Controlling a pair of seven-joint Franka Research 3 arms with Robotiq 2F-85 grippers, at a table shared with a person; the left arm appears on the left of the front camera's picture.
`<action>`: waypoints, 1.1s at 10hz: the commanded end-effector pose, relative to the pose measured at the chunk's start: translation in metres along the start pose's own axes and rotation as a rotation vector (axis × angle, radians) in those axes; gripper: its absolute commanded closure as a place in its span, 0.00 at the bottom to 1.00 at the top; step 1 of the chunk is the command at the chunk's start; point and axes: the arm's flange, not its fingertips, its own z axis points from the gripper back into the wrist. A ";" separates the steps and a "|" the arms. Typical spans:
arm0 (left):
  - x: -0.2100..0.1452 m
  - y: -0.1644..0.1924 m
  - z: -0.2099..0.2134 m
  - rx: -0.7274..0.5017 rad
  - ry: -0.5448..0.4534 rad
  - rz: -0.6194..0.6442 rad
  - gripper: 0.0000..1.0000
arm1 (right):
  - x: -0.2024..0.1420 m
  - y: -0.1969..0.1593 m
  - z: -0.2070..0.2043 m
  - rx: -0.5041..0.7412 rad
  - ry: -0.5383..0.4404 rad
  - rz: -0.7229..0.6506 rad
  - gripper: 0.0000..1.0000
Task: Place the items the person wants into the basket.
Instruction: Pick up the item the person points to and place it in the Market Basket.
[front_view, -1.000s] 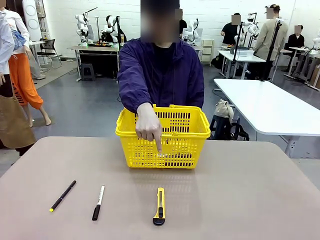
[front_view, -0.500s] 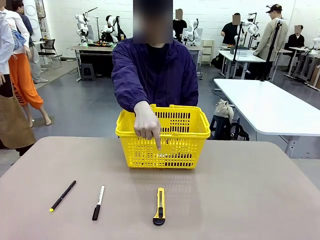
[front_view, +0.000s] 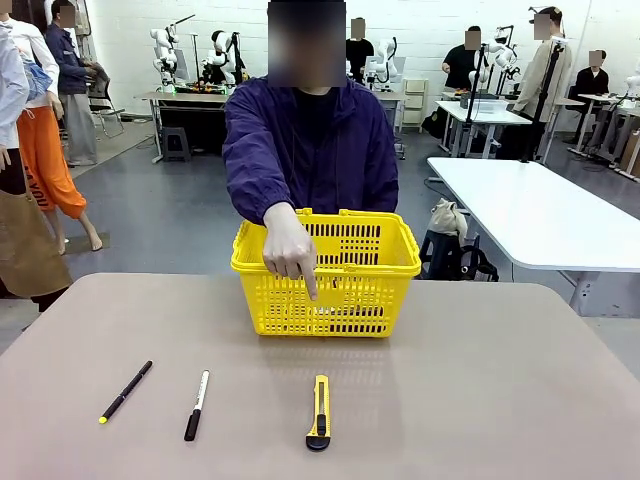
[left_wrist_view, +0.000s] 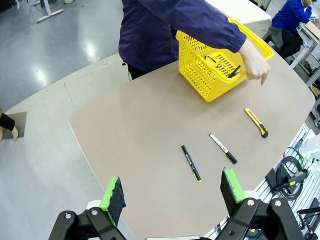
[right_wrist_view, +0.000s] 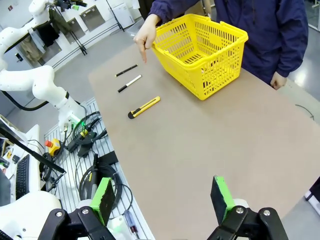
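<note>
The utility knife (front_view: 319, 411) lies at lower centre of the front view, below the yellow basket (front_view: 350, 305) at mid-frame. The person's hand (front_view: 288, 250) hangs before the basket's near wall, index finger down, seemingly toward the knife. A pen (front_view: 126, 391) and marker (front_view: 197, 404) lie lower left. The left gripper (left_wrist_view: 172, 187) and right gripper (right_wrist_view: 162, 194) both gape wide, empty.

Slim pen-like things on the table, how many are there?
3: a black pen with yellow tip leftmost, a white-and-black marker in the middle, a yellow-and-black utility knife rightmost. The yellow plastic basket may hide more.
</note>
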 end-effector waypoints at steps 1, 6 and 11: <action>-0.001 0.001 0.000 -0.011 -0.008 -0.012 0.00 | 0.003 -0.002 0.001 0.010 -0.035 0.015 0.00; 0.045 -0.120 -0.024 0.050 0.109 -0.240 0.00 | 0.003 -0.002 0.001 0.010 -0.035 0.015 0.00; 0.035 -0.291 -0.149 0.362 0.449 -0.288 0.00 | 0.003 -0.002 0.001 0.010 -0.035 0.015 0.00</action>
